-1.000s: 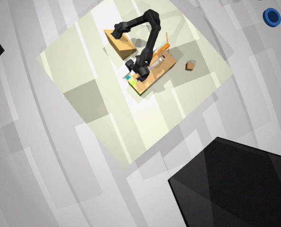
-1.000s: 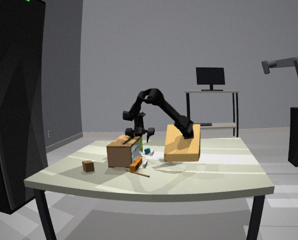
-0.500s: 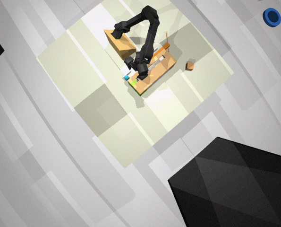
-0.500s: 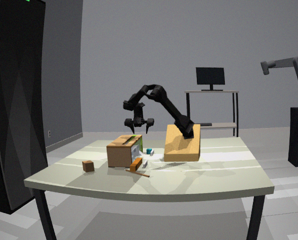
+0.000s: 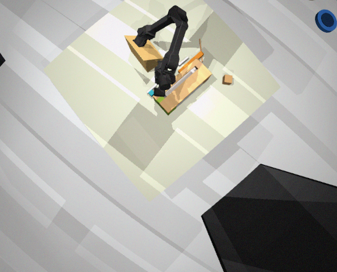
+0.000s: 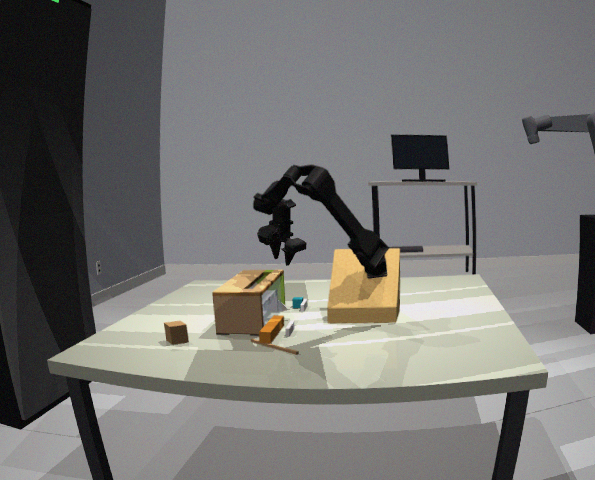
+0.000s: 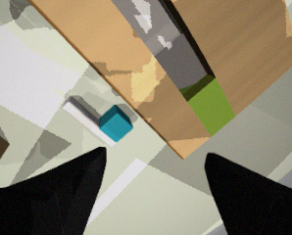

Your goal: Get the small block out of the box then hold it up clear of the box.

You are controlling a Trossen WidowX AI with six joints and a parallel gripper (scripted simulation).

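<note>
The small teal block (image 5: 150,92) (image 6: 297,302) (image 7: 116,123) lies on the table outside the box, against a short white strip (image 6: 303,305) (image 7: 81,118), near the box's green end. The box (image 5: 188,90) (image 6: 238,312) (image 7: 254,49) stands upright, with a long slot in its top and a green part (image 5: 161,100) (image 7: 212,110) at one end. My gripper (image 6: 282,259) (image 7: 157,157) is open and empty, pointing down, above the height of the box top near that end. In the wrist view the block is ahead of the left finger. The fingers are partly hidden in the top view.
An orange bar (image 5: 197,56) (image 6: 272,329), another white strip (image 5: 183,60) (image 6: 289,328) and a thin brown stick (image 5: 200,44) (image 6: 282,347) lie by the box's other end. A brown cube (image 5: 227,79) (image 6: 176,332) stands beyond it. A wooden wedge (image 5: 141,55) (image 6: 359,294) is by the arm's base.
</note>
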